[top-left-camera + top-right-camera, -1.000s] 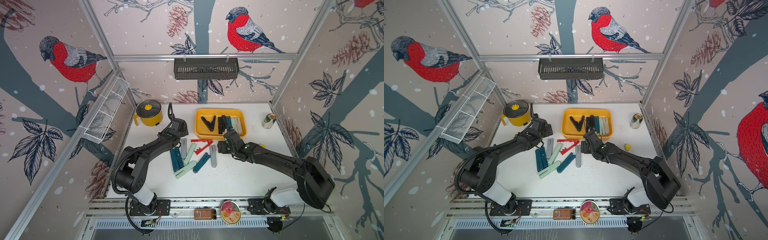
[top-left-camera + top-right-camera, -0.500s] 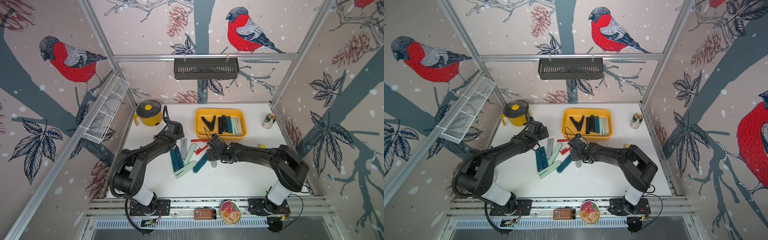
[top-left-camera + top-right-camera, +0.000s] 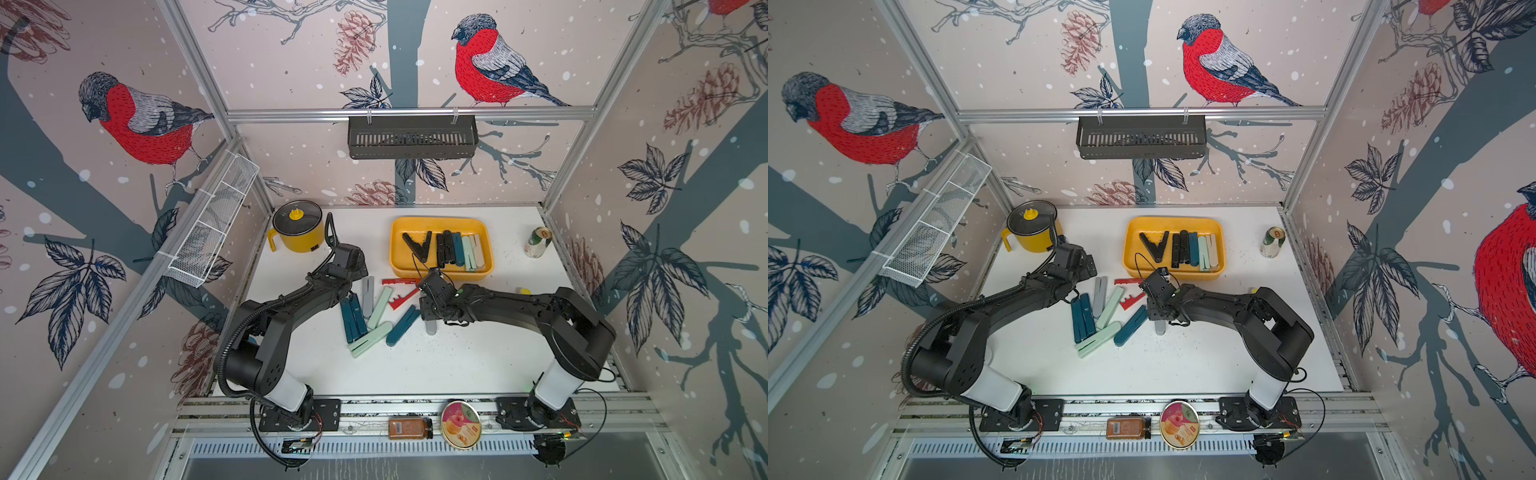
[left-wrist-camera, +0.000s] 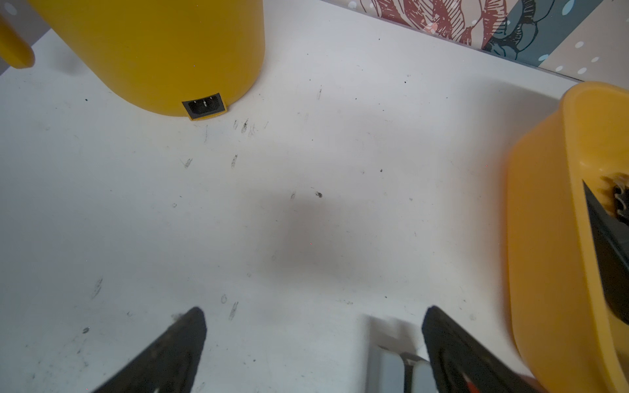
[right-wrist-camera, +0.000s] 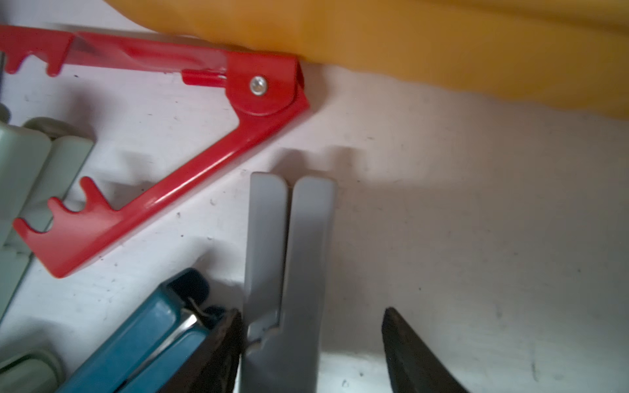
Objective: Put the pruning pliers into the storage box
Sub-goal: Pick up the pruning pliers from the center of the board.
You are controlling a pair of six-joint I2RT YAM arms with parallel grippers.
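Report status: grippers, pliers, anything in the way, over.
Left gripper open, empty. Right gripper open, straddling grey pliers, one finger touching, not clamped. Several pliers in box, more loose. Teal pliers crowds that finger.

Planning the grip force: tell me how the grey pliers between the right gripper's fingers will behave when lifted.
The grey pliers look like rigid plastic with straight arms, so probably stiff and light. Their smooth sides could slip in the right gripper. If hinged like the spread red pliers, the arms may swing open if only one is held.
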